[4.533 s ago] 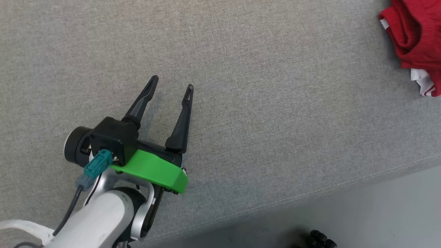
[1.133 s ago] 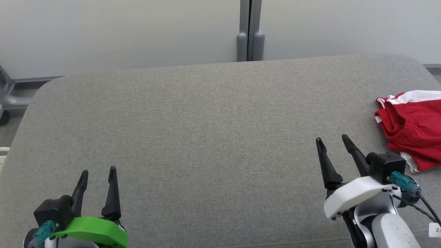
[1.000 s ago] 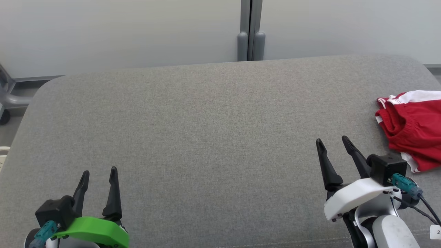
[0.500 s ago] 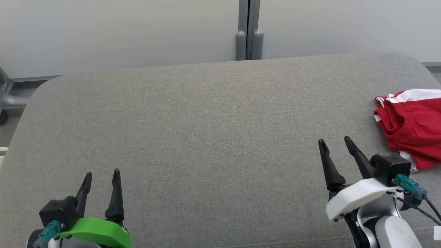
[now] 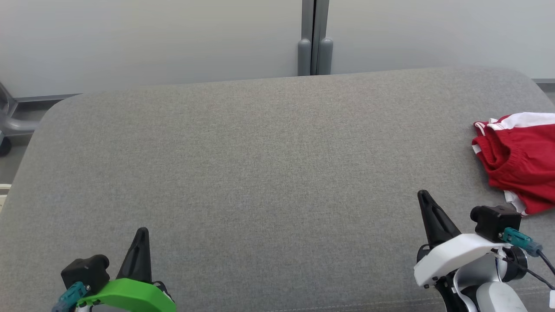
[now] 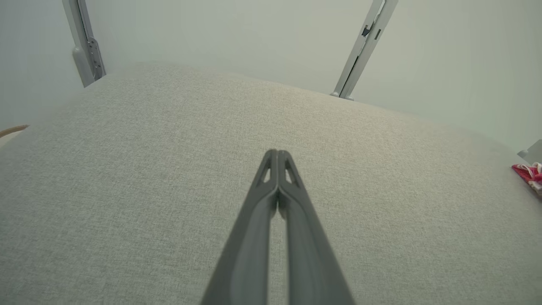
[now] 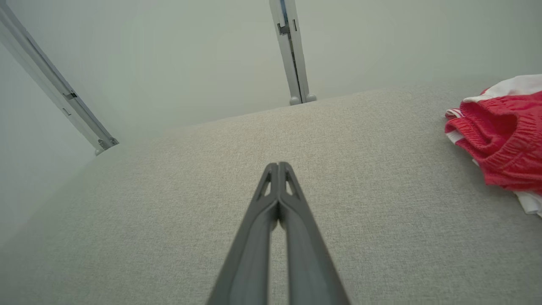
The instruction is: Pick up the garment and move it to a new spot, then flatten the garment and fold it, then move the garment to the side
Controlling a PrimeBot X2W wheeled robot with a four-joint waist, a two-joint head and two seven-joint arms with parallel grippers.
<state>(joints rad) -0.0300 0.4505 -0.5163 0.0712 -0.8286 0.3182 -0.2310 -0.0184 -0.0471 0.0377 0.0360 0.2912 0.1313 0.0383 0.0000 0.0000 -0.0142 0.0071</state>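
matt woven grey cloth cushion [image 5: 260, 164], soft ribbed red garment [image 5: 520, 160], smooth wall [image 5: 151, 39]

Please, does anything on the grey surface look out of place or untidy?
The red garment lies loosely folded at the right edge of the grey surface. The left hand and right hand are shut and empty.

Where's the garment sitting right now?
In the head view, the red garment lies at the right edge of the grey cushion, just beyond the right tool, untouched.

Head view looks down over the cushion [image 5: 260, 151]; wrist views skim it low.
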